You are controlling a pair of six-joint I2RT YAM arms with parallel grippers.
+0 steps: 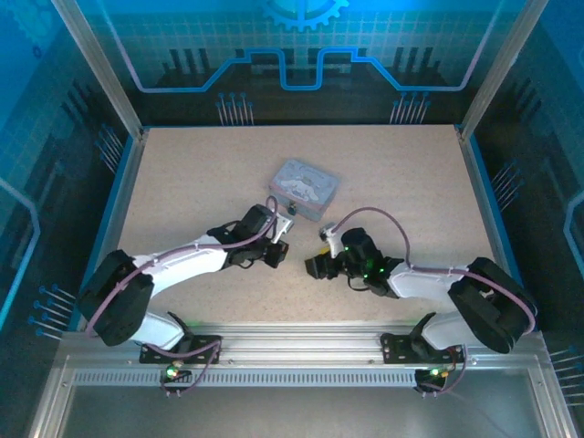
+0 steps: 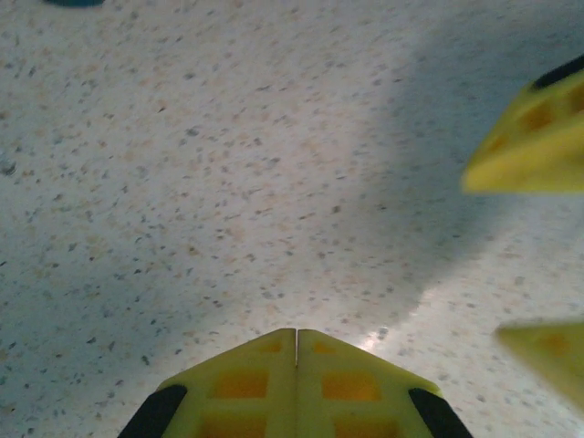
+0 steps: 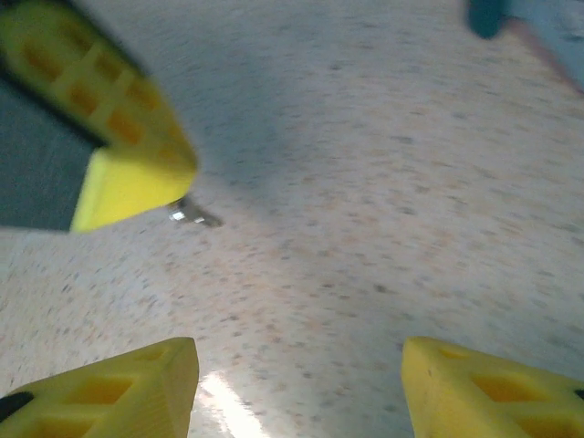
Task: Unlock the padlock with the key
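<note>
My left gripper (image 1: 276, 253) is shut, its yellow fingertips pressed together low over the table (image 2: 297, 333). In the right wrist view its fingers (image 3: 128, 137) sit at upper left, and the key (image 3: 193, 216), a small metal sliver, shows right at their tip. Whether it is pinched or lying on the table I cannot tell. My right gripper (image 1: 316, 265) faces the left one a short gap away, open (image 3: 301, 374) with nothing between its fingers. The padlock (image 1: 290, 212) is a tiny dark bit at the tin's near edge, seen teal at top right (image 3: 488, 18).
A pale grey-blue tin (image 1: 306, 187) with a cartoon picture lies just beyond both grippers, mid-table. The speckled tabletop (image 1: 182, 182) has blue rims and metal posts at the sides. The right gripper's yellow fingers (image 2: 538, 137) show at the right of the left wrist view.
</note>
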